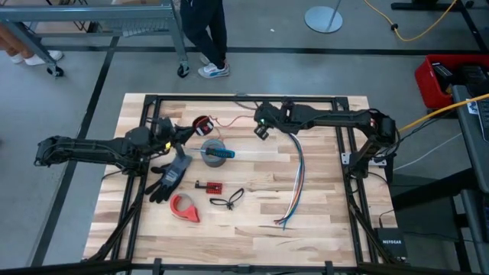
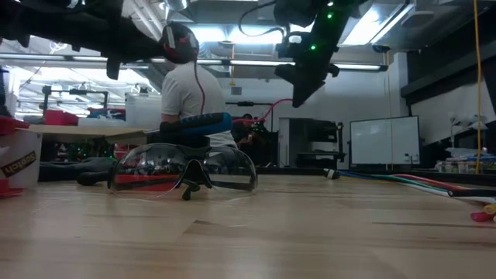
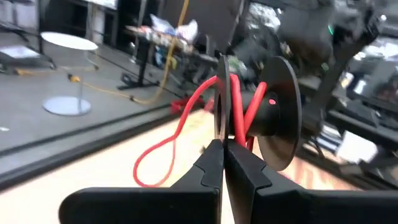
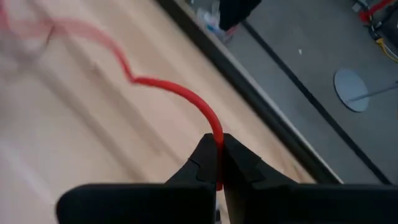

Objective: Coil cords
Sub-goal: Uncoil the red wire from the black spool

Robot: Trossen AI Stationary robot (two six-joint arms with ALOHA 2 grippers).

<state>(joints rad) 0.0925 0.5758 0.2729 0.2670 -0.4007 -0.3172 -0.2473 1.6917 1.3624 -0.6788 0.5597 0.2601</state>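
A thin red cord is wound on a small black spool with two round flanges, also shown in the left wrist view. My left gripper is shut on the spool above the table's far left part. From the spool the cord runs toward the table's right to my right gripper, which is shut on it. In the low view both the spool and my right gripper are well above the table. My left gripper pinches the rim of one thin black flange between its two fingertips, coming level from the table's left. The spool is lifted clear of the table, and a slack red loop hangs off it. My right gripper pinches the red cord between its two fingertips, across the cord. The cord is lifted clear of the table and curves away slack toward the spool.
A grey tape roll with a blue-handled tool, a black glove, a red tape roll, a pair of black-framed safety glasses, a small red part and a long multicoloured wire bundle lie on the table. The safety glasses also show low. A person stands beyond the far edge.
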